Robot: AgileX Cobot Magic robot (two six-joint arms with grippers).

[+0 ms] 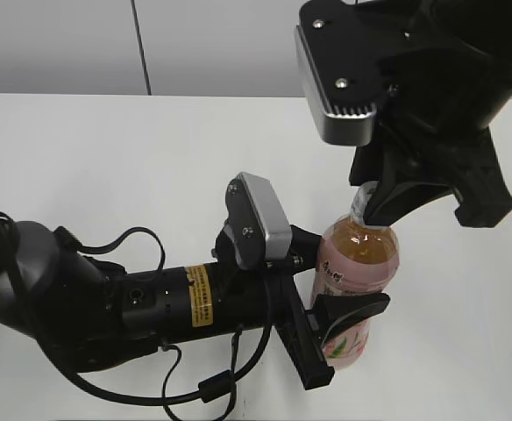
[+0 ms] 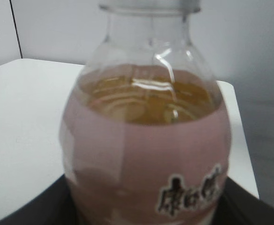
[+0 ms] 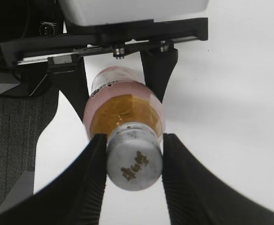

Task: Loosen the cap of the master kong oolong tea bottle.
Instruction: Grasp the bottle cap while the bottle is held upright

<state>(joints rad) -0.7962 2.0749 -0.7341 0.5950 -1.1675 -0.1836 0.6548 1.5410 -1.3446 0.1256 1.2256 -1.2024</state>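
Observation:
The master kong oolong tea bottle (image 1: 358, 263) stands upright on the white table, clear with amber tea and a pink label; it fills the left wrist view (image 2: 146, 154) and shows from above in the right wrist view (image 3: 123, 110). My left gripper (image 1: 339, 320) is shut on the bottle's body at the label. My right gripper (image 3: 133, 161) comes from above and is shut on the white cap (image 3: 134, 161), which has a gold logo on top. In the exterior view the cap (image 1: 364, 200) is mostly hidden by the right gripper's fingers.
The white table (image 1: 107, 158) stretches to the left and behind the bottle, with a pale wall beyond. The left arm's black body and cables (image 1: 107, 307) lie along the front left. A dark floor shows past the table edge in the right wrist view (image 3: 10, 136).

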